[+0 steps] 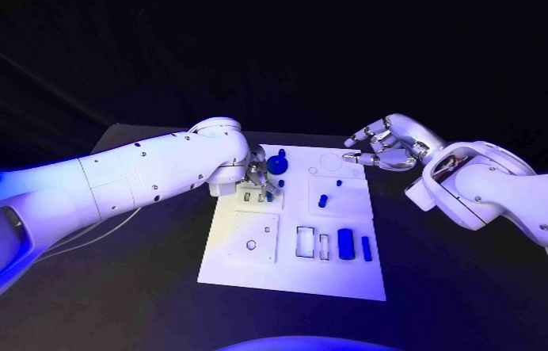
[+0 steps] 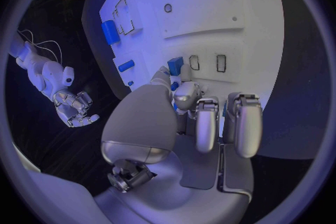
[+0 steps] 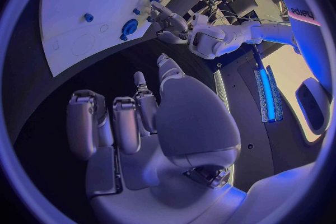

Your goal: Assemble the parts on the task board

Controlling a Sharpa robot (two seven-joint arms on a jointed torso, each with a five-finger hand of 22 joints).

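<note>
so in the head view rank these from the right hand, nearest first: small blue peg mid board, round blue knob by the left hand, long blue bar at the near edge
From the right hand:
1. Small blue peg, mid board.
2. Round blue knob, far side of the board, beside the left hand.
3. Long blue bar, at the board's near right edge.

Two glossy white arms enter from the frame's left and right edges, dotted with small dark screws (thin cables trail beneath the left one). Each robot hand, left (image 1: pixel 256 178) and right (image 1: pixel 386 150), is silver and jointed.

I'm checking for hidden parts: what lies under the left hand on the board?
The left hand is over the task board beside two small slots; a blue part lies at its fingertips. Anything beneath the palm is covered.
</note>
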